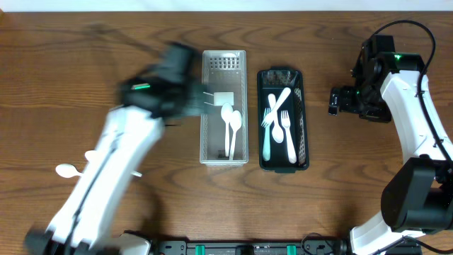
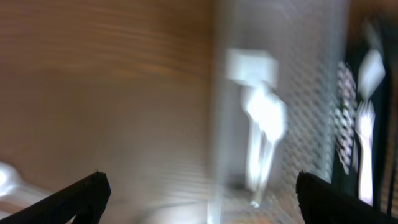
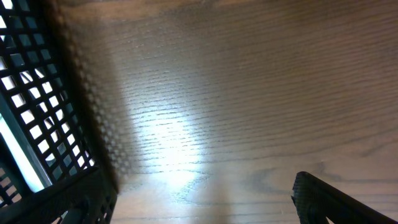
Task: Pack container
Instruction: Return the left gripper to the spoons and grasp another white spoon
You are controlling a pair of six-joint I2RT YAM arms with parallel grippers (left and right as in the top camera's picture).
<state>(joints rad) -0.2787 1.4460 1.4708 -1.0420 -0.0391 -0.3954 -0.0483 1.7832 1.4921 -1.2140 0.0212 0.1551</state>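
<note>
Two loose white spoons lie lower left on the table (image 1: 340,42). Left gripper (image 2: 199,193): blurred, spread wide, empty, at the left wall of the white basket (image 1: 224,161), which holds two spoons (image 1: 230,127). Black basket (image 1: 283,167), centre-right, holds cutlery (image 1: 287,134). Right gripper (image 3: 199,193): far right, wide, empty.

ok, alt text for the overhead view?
Two baskets sit side by side mid-table: a white basket holding two white spoons and a black basket holding white and teal cutlery. The left arm, motion-blurred, is beside the white basket; two loose spoons lie at far left. The right arm sits right of the black basket.
</note>
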